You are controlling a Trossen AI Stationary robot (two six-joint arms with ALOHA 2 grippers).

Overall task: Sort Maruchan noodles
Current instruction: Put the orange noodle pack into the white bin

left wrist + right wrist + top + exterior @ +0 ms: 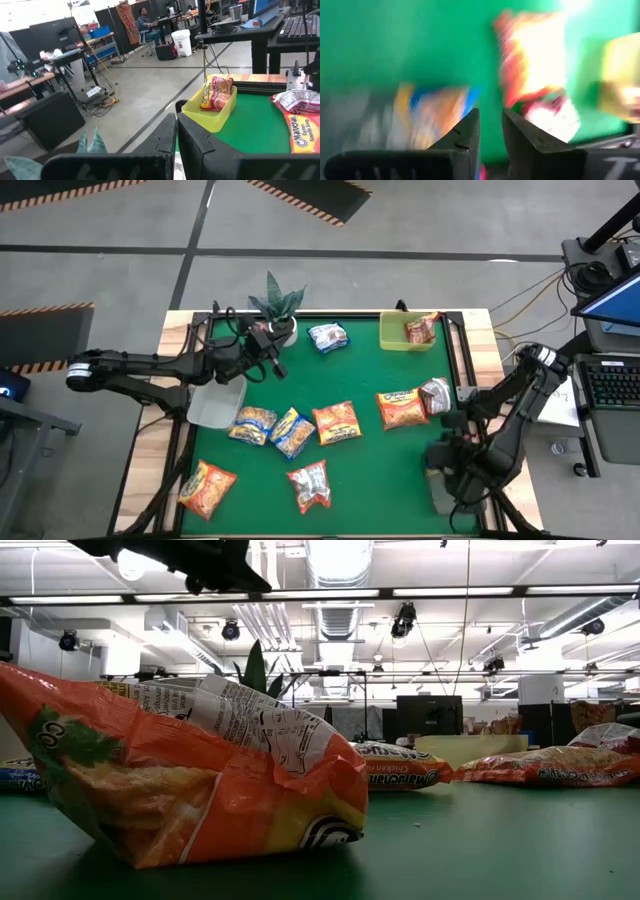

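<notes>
left gripper (262, 340) moving by potted plant (277, 305) at table's far edge; jaws fully closed, nothing in them – clear in left wrist view; right gripper (490, 135) hangs over right side of green mat (370, 470), fingers only a narrow slit apart, holding nothing; noodle packets (337, 422) scattered mid-mat – orange, yellow-blue, red-silver; one packet (420, 330) already inside lime-green tray (395, 340), another blue-white one (327, 337) just beside plant

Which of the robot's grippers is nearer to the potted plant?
The left. The left gripper is right beside the potted plant at the table's back edge; the right gripper is far across, near the front right corner.
</notes>
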